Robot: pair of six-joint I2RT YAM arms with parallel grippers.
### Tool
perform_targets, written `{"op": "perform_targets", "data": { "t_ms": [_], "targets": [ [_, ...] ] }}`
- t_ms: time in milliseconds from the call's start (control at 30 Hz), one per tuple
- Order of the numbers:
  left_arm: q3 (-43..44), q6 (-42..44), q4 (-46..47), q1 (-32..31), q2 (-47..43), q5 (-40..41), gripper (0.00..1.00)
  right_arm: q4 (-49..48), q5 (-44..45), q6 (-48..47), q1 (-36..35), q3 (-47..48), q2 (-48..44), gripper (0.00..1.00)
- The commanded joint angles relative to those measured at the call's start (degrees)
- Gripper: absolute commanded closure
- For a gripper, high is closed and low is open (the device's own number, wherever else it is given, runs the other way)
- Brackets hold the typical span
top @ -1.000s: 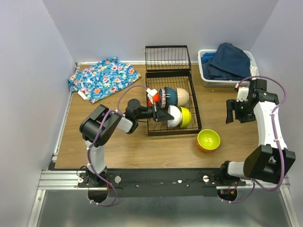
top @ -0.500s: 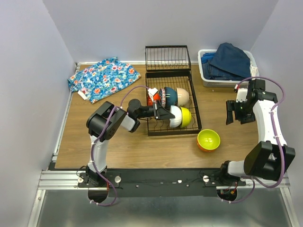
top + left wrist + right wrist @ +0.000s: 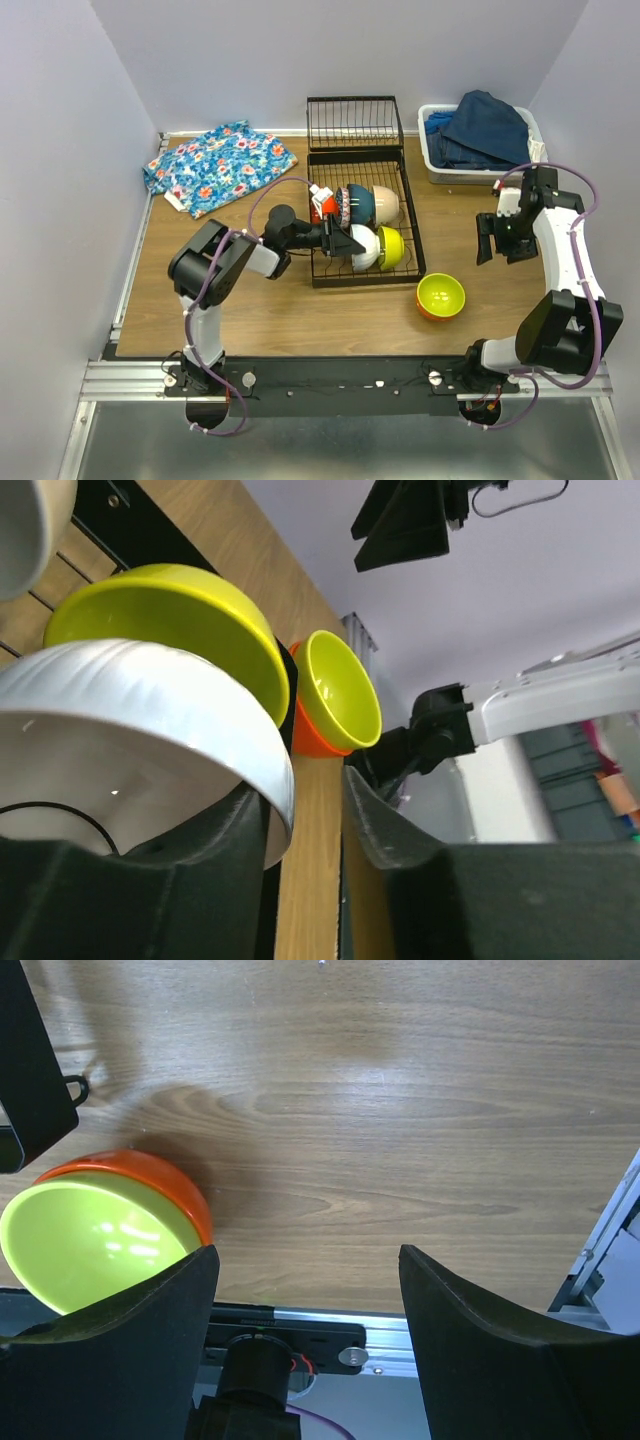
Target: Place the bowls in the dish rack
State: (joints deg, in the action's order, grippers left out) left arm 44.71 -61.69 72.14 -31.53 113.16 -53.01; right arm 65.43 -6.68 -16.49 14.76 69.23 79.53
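Note:
The black wire dish rack [image 3: 411, 228] holds red-orange [image 3: 322, 208], blue-white patterned [image 3: 343, 205], dark blue [image 3: 362, 202] and beige [image 3: 386, 203] bowls in its far row. A white bowl [image 3: 366, 246] and a yellow-green bowl [image 3: 392, 247] stand in its near row. My left gripper [image 3: 345, 241] is slightly open at the white bowl [image 3: 130, 730]. The bowl's rim lies between the jaws with a gap to the right finger [image 3: 400, 840]. The orange bowl with lime inside [image 3: 440, 296] sits on the table right of the rack. My right gripper [image 3: 500, 240] is wide open and empty, above and right of it [image 3: 100, 1230].
The rack's hinged wire end panel [image 3: 354, 122] stands up behind it. A floral cloth [image 3: 220, 165] is at the back left. A white bin of blue clothes [image 3: 480, 140] is at the back right. An aluminium rail [image 3: 350, 378] runs along the near edge.
My left arm pushed a little right toward the white bowl, then eased back left. The right gripper has barely moved.

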Motion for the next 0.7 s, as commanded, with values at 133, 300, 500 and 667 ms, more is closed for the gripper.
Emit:
{"op": "perform_targets", "data": {
  "t_ms": [133, 300, 500, 667],
  "targets": [
    [3.3, 31.0, -35.7, 0.7, -14.2, 1.8, 0.50, 2.0, -5.7, -6.4, 0.5, 2.5, -0.7, 0.20],
    [5.5, 38.9, -49.8, 0.8, -18.3, 4.1, 0.48, 5.8, -13.0, -14.1, 0.5, 0.5, -1.9, 0.20],
    [7.2, 49.0, -65.2, 1.3, -23.9, 8.4, 0.44, 6.9, -18.2, -19.1, 0.5, -3.7, -2.3, 0.21],
    [8.9, 61.4, -78.4, 2.3, -29.4, 11.6, 0.42, 7.3, -22.1, -21.8, 0.4, -5.7, -2.4, 0.22]
  ]
}}
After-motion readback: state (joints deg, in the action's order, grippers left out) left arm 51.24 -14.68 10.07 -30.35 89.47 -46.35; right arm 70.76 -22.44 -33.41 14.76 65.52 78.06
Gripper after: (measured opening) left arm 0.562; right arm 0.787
